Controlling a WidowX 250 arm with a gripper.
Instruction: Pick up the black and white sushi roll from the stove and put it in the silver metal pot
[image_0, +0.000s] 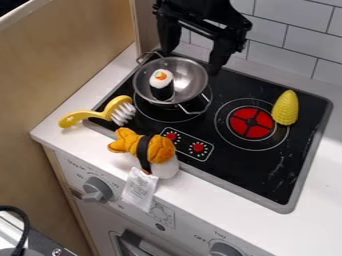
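Observation:
The black gripper (192, 59) hangs open at the top of the view, above the back of a metal pan (190, 76), its two fingers spread wide with nothing between them. Inside the pan lies a sushi roll toy (161, 84), white on top with an orange centre and a dark wrap. The pan stands on the left burner of the black stove top (234, 171). A yellow corn toy (286, 108) lies beside the red right burner (251, 123). At the front edge rests an orange and white shrimp sushi plush (159, 150) with a black band.
A yellow brush (103, 114) with white bristles lies across the stove's left edge. The plush's white tag (139, 189) hangs over the counter front, near a grey knob (97, 189). A wooden panel (67, 60) stands at left, and a tiled wall (294, 42) at the back.

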